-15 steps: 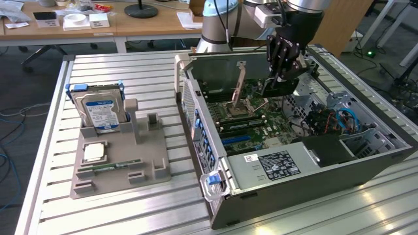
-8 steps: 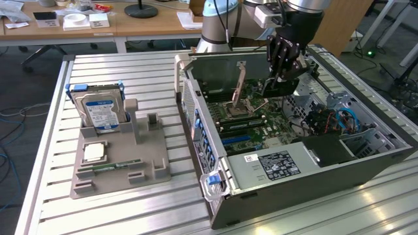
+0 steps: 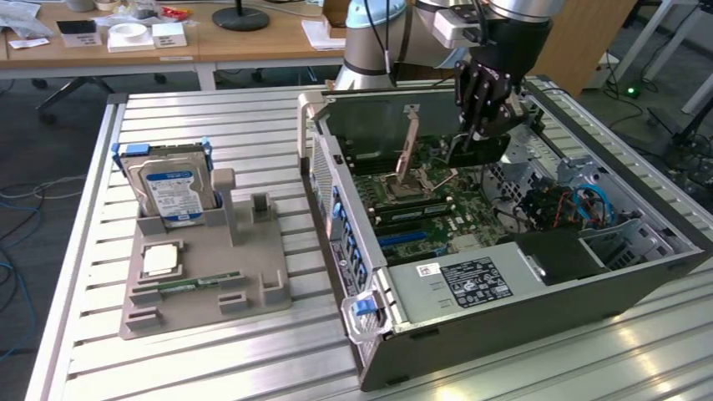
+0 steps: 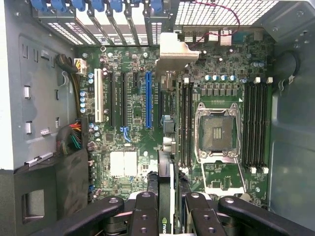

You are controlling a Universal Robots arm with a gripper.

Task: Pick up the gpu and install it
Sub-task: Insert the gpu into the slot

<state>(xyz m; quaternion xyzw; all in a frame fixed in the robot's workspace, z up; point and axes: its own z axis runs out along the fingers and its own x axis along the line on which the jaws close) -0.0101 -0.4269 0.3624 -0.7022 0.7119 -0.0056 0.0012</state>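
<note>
My gripper (image 3: 486, 125) hangs over the open computer case (image 3: 624, 276), shut on the gpu (image 3: 477, 153), a thin dark card held on edge above the motherboard (image 3: 429, 213). In the wrist view the gpu (image 4: 166, 147) runs edge-on away from the gripper (image 4: 167, 216), and its pale metal bracket (image 4: 173, 50) reaches toward the case's rear slots. The card hovers beside the blue expansion slot (image 4: 148, 101), between that slot and the memory slots (image 4: 185, 125). I cannot tell how high it is above the board.
A grey fixture (image 3: 206, 280) to the exterior view's left of the case holds a silver hard drive (image 3: 173, 192), a processor chip (image 3: 162, 261) and a green memory stick (image 3: 186, 285). Inside the case are the processor socket (image 4: 216, 132), a power supply (image 3: 468, 284) and cable bundles (image 4: 74, 137).
</note>
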